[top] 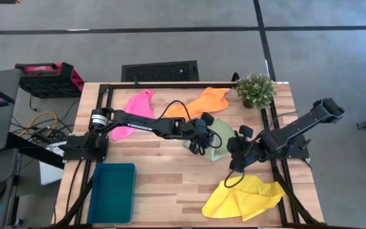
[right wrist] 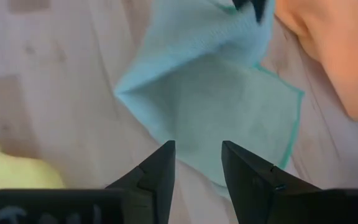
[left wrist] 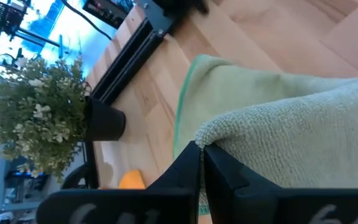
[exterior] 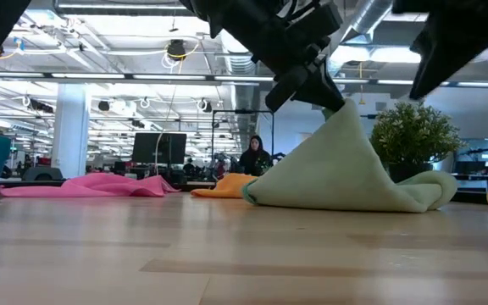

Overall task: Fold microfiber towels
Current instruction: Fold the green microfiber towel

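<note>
Left gripper [left wrist: 201, 163] jaws clamped on light green towel [exterior: 346, 169] corner, lifting it off tabletop [exterior: 227, 254]. Right gripper [right wrist: 197, 163] jaws apart, empty, towel's spread part just ahead. Cloth soft, light, droops; pinch corners.

Bare tabletop [top: 170, 175] lies open between the teal bin [top: 112, 193] and yellow towel [top: 243, 197]; the potted plant [top: 255, 90] crowds the far right corner.
</note>
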You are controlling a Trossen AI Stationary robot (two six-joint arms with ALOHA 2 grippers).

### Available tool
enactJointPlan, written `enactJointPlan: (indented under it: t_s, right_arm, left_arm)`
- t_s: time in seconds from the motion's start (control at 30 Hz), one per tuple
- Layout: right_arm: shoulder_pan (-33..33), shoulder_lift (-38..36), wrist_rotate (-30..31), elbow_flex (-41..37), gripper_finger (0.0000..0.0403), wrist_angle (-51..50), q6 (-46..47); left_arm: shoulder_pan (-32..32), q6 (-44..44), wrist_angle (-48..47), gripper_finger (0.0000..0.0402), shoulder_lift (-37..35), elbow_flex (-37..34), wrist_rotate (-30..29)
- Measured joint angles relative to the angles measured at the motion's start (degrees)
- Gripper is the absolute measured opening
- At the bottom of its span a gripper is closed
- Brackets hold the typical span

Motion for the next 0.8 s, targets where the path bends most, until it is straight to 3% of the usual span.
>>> enactJointPlan:
  t_s: [0.23,0.47,0.8]
  right_arm:
    - [-4.04,3.55,0.09,-3.35,0.0155,4.09,2.16]
    - [-6.99,7.13,-1.06,-3.37,0.0155,5.64,1.34]
    - [-7.63,8.94,-5.15,-3.35,0.0155,9.85,-2.48]
  left_arm:
    - [-2.02,-2.03,-0.04,0.0000,-0.46,0.00,-0.62]
    - [-5.19,-5.22,-5.85,0.0000,-0.48,0.00,-7.41]
    - [-9.38,-19.35,-29.40,0.0000,-2.13,0.00,-10.66]
